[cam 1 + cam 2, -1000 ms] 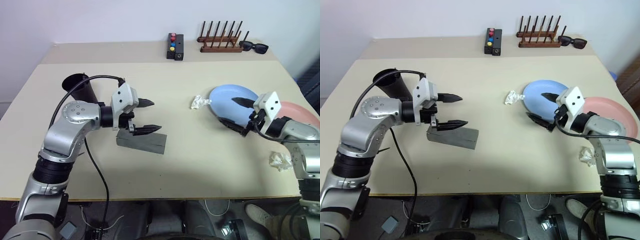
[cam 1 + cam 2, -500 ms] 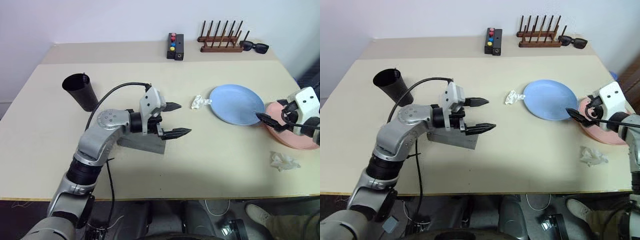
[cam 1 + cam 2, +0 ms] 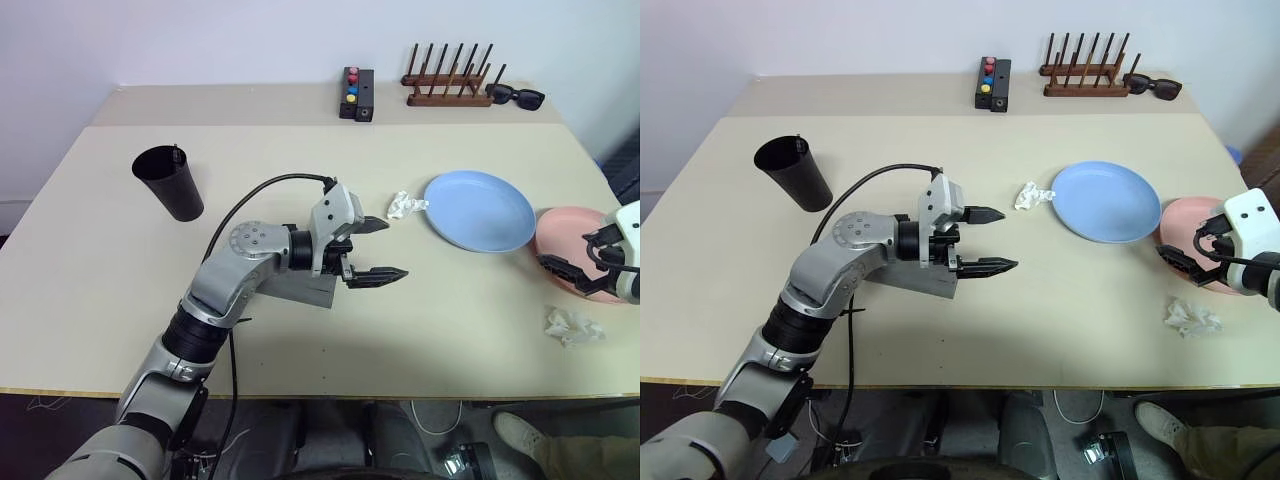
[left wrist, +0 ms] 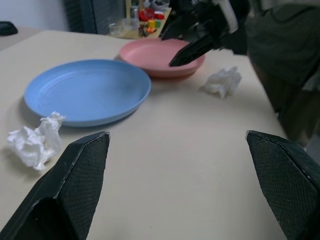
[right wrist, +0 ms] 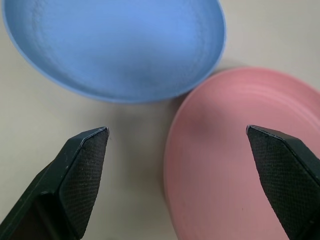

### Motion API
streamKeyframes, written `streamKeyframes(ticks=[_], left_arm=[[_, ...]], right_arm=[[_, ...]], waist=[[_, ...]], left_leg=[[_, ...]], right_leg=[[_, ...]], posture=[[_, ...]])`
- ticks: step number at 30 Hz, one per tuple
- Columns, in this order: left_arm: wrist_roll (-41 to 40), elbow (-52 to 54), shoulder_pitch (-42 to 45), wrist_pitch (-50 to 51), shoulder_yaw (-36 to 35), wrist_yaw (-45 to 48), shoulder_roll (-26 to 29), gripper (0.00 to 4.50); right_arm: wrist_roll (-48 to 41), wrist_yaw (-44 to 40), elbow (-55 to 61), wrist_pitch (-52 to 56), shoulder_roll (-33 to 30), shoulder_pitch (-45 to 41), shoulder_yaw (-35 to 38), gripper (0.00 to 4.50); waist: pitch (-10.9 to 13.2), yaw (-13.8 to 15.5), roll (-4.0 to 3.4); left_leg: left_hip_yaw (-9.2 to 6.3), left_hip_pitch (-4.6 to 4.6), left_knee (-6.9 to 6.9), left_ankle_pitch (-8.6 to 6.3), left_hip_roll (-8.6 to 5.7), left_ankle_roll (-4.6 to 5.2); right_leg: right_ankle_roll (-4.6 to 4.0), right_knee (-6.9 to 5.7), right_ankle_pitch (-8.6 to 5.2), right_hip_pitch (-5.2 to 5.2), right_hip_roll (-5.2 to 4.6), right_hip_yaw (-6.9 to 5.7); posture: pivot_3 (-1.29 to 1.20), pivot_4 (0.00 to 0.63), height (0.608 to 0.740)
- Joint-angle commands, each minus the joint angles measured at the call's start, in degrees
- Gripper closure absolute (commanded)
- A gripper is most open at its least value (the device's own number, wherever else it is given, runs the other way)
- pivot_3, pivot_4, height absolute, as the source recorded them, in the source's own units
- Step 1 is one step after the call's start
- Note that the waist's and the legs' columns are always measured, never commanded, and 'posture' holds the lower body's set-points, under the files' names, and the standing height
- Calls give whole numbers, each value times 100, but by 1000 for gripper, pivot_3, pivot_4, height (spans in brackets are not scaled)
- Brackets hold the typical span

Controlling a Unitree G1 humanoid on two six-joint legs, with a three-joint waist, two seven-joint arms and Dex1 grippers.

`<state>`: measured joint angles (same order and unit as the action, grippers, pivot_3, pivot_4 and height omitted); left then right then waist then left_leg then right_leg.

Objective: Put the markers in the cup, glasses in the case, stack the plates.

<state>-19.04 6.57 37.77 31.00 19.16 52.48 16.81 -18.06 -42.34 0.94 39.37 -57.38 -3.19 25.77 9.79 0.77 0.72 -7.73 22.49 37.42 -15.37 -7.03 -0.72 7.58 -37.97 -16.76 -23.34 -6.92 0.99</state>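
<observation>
The black cup (image 3: 170, 183) stands upright at the far left, with a thin dark tip showing at its rim. The markers are otherwise hidden. The grey case (image 3: 305, 291) lies mid-table, partly covered by my left arm. My left gripper (image 3: 396, 247) hangs open and empty just past the case, pointing toward the plates. The blue plate (image 3: 480, 210) lies flat right of centre, beside the pink plate (image 3: 572, 238). My right gripper (image 3: 1180, 248) stands open and empty over the pink plate's near-left rim. In the right wrist view the blue plate (image 5: 115, 45) and pink plate (image 5: 240, 150) show between its fingers.
One crumpled tissue (image 3: 405, 205) lies just left of the blue plate, another (image 3: 572, 325) near the front right edge. Along the back stand a black box with coloured buttons (image 3: 356, 92), a wooden peg rack (image 3: 450, 85) and black sunglasses (image 3: 518, 97).
My left gripper swung right, from beside the cup to past the case. My right gripper moved right, off the blue plate to the pink plate's rim. Both stayed open.
</observation>
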Motion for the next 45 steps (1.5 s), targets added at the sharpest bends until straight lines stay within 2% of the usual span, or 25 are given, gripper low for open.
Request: streamKeyframes(ticks=[1, 16, 39, 42, 44, 45], left_arm=[[150, -78, 144, -342, 5, 57, -19, 47], [-240, 128, 1, -158, -318, 303, 232, 47], [-107, -141, 143, -366, -155, 1026, 419, 47], [-100, -145, 154, -378, -155, 1040, 414, 0], [-96, -146, 159, -385, -160, 1051, 416, 0], [-94, -148, 161, -386, -163, 1058, 418, 0]], right_arm=[[64, 65, 62, -184, 0, 40, 194, 0], [281, -6, -833, -1112, 254, -170, -288, 0], [417, -34, -1498, -1495, 365, -466, -663, 0], [447, -41, -1612, -1549, 383, -510, -685, 871], [461, -49, -1675, -1570, 388, -546, -700, 1900], [462, -55, -1708, -1564, 389, -568, -707, 2258]], waist=[[0, -2, 0], [0, -7, 0], [0, -9, 0], [0, -8, 0], [0, -8, 0], [0, -10, 0]], left_leg=[[1, 0, 0, 0, 0, 0], [1, -1, -1, 0, 0, 0], [1, -2, -2, 0, 0, -1], [1, -2, -2, 0, 0, -1], [1, -2, -1, 0, 0, 0], [1, -2, -1, 0, 0, -1]], right_leg=[[0, 0, 0, 0, 0, 1], [0, 0, 0, 0, 0, 1], [0, 0, 0, 0, 0, 2], [0, 0, 0, 0, 0, 1], [0, 1, 0, 0, 0, 2], [0, 0, 0, 0, 0, 2]], posture=[[0, 150, 740], [0, 150, 740], [0, 150, 740], [0, 150, 740], [0, 150, 740], [0, 150, 740]])
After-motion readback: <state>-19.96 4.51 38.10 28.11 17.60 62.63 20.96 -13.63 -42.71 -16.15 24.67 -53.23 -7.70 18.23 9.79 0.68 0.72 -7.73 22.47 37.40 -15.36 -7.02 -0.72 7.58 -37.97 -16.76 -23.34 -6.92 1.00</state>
